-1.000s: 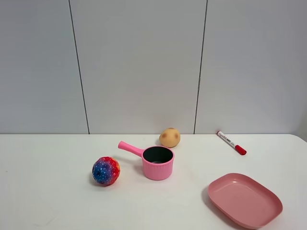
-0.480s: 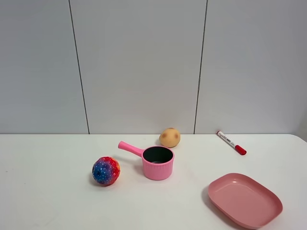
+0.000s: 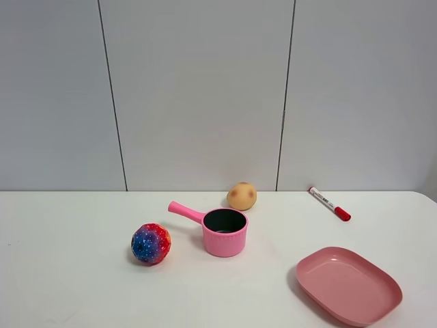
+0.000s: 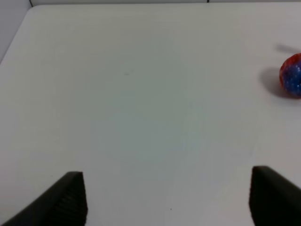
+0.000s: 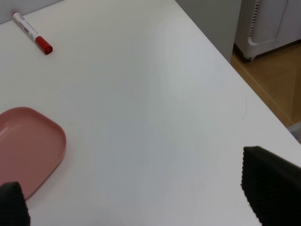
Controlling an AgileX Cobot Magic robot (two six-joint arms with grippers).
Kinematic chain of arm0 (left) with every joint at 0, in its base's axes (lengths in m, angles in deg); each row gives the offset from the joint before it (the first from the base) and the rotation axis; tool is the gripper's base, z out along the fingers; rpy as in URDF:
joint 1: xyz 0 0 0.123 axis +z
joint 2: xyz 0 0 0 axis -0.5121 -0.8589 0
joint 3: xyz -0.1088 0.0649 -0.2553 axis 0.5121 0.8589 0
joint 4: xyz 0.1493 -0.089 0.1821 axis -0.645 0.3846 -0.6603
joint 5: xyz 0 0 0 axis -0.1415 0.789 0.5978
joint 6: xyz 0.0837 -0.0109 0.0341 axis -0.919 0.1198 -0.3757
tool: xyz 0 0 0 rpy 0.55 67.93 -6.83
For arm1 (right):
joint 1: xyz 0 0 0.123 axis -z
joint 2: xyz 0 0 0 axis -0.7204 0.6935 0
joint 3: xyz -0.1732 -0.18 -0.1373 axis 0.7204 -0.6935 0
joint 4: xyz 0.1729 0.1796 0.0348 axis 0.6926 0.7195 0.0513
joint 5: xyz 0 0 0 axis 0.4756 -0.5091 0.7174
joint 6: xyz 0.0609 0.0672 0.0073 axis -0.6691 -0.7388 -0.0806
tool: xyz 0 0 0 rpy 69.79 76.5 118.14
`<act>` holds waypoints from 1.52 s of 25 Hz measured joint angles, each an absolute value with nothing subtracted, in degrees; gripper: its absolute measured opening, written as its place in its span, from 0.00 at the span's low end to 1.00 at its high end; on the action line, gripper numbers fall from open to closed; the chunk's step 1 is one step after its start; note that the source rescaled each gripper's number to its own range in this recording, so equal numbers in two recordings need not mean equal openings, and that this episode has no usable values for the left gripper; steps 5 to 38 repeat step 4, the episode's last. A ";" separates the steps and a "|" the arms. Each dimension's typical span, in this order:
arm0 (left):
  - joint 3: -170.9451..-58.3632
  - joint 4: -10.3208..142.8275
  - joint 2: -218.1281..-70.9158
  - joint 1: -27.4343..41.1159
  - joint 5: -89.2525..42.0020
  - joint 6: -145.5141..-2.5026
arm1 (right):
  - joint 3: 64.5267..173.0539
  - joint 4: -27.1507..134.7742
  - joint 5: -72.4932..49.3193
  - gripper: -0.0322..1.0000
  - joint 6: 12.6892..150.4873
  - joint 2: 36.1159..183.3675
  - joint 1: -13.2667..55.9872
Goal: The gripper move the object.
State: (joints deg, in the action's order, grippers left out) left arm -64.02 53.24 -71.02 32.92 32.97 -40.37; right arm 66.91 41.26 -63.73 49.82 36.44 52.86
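Observation:
The pink saucepan (image 3: pixel 224 233) stands upright near the middle of the white table (image 3: pixel 68 287), with its dark inside up and its handle (image 3: pixel 186 211) pointing back-left. Neither arm shows in the exterior high view. In the left wrist view my left gripper (image 4: pixel 169 202) is open, its two black fingertips (image 4: pixel 68 197) wide apart above bare table, far from the pan. In the right wrist view my right gripper (image 5: pixel 141 202) is open too, its fingertips (image 5: pixel 273 188) wide apart over the table's right part. The pan is out of both wrist views.
A multicoloured ball (image 3: pixel 151 243) lies left of the pan and shows in the left wrist view (image 4: pixel 291 75). A tan round toy (image 3: pixel 241 196) sits behind the pan. A red-capped marker (image 3: pixel 329 203) lies back right. A flat pink plate (image 3: pixel 348 285) is front right.

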 joint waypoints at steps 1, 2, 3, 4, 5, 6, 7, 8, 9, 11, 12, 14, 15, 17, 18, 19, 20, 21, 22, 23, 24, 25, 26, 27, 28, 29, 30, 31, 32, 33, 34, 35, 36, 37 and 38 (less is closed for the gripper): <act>-64.02 53.24 -71.02 32.92 32.97 -40.37 | 66.91 41.26 -63.73 0.88 49.82 36.44 52.86; -64.02 53.24 -71.02 32.92 32.97 -40.37 | 66.91 41.26 -63.73 0.88 49.82 36.44 52.86; -64.02 53.24 -71.02 32.92 32.97 -40.37 | 66.91 41.26 -63.73 0.88 49.82 36.44 52.86; -64.02 53.24 -71.02 32.92 32.97 -40.37 | 66.91 41.26 -63.73 0.88 49.82 36.44 52.86; -64.02 53.24 -71.02 32.92 32.97 -40.37 | 66.91 41.26 -63.73 0.88 49.82 36.44 52.86; -64.02 53.24 -71.02 32.92 32.97 -40.37 | 66.91 41.26 -63.73 0.88 49.82 36.44 52.86; -64.02 53.24 -71.02 32.92 32.97 -40.37 | 66.91 41.26 -63.73 0.88 49.82 36.44 52.86; -64.02 53.24 -71.02 32.92 32.97 -40.37 | 66.91 41.26 -63.73 0.88 49.82 36.44 52.86; -64.02 53.24 -71.02 32.92 32.97 -40.37 | 66.91 41.26 -63.73 0.88 49.82 36.44 52.86; -64.02 53.24 -71.02 32.92 32.97 -40.37 | 66.91 41.26 -63.73 0.88 49.82 36.44 52.86; -64.02 53.24 -71.02 32.92 32.97 -40.37 | 66.91 41.26 -63.73 0.88 49.82 36.44 52.86; -64.02 53.24 -71.02 32.92 32.97 -40.37 | 66.91 41.26 -63.73 0.88 49.82 36.44 52.86; -64.02 53.24 -71.02 32.92 32.97 -40.37 | 66.91 41.26 -63.73 0.88 49.82 36.44 52.86; -64.02 53.24 -71.02 32.92 32.97 -40.37 | 66.91 41.26 -63.73 0.88 49.82 36.44 52.86; -64.02 53.24 -71.02 32.92 32.97 -40.37 | 66.91 41.26 -63.73 0.88 49.82 36.44 52.86; -64.02 53.24 -71.02 32.92 32.97 -40.37 | 66.91 41.26 -63.73 0.88 49.82 36.44 52.86; -64.02 53.24 -71.02 32.92 32.97 -40.37 | 66.91 41.26 -63.73 0.88 49.82 36.44 52.86; -64.02 53.24 -71.02 32.92 32.97 -40.37 | 66.91 41.26 -63.73 0.88 49.82 36.44 52.86; -64.02 53.24 -71.02 32.92 32.97 -40.37 | 66.91 41.26 -63.73 0.88 49.82 36.44 52.86; -64.02 53.24 -71.02 32.92 32.97 -40.37 | 66.91 41.26 -63.73 0.88 49.82 36.44 52.86; -64.02 53.24 -71.02 32.92 32.97 -40.37 | 66.91 41.26 -63.73 0.88 49.82 36.44 52.86; -64.02 53.24 -71.02 32.92 32.97 -40.37 | 66.91 41.26 -63.73 0.88 49.82 36.44 52.86; -64.02 53.24 -71.02 32.92 32.97 -40.37 | 66.91 41.26 -63.73 0.88 49.82 36.44 52.86; -64.02 53.24 -71.02 32.92 32.97 -40.37 | 66.91 41.26 -63.73 0.88 49.82 36.44 52.86; -64.02 53.24 -71.02 32.92 32.97 -40.37 | 66.91 41.26 -63.73 0.88 49.82 36.44 52.86; -64.02 53.24 -71.02 32.92 32.97 -40.37 | 66.91 41.26 -63.73 0.88 49.82 36.44 52.86; -64.02 53.24 -71.02 32.92 32.97 -40.37 | 66.91 41.26 -63.73 0.88 49.82 36.44 52.86; -64.02 53.24 -71.02 32.92 32.97 -40.37 | 66.91 41.26 -63.73 0.88 49.82 36.44 52.86; -64.02 53.24 -71.02 32.92 32.97 -40.37 | 66.91 41.26 -63.73 0.88 49.82 36.44 52.86; -64.02 53.24 -71.02 32.92 32.97 -40.37 | 66.91 41.26 -63.73 0.88 49.82 36.44 52.86; -64.02 53.24 -71.02 32.92 32.97 -40.37 | 66.91 41.26 -63.73 0.88 49.82 36.44 52.86; -64.02 53.24 -71.02 32.92 32.97 -40.37 | 66.91 41.26 -63.73 0.88 49.82 36.44 52.86; -64.02 53.24 -71.02 32.92 32.97 -40.37 | 66.91 41.26 -63.73 0.88 49.82 36.44 52.86; -64.02 53.24 -71.02 32.92 32.97 -40.37 | 66.91 41.26 -63.73 0.88 49.82 36.44 52.86; -64.02 53.24 -71.02 32.92 32.97 -40.37 | 66.91 41.26 -63.73 0.88 49.82 36.44 52.86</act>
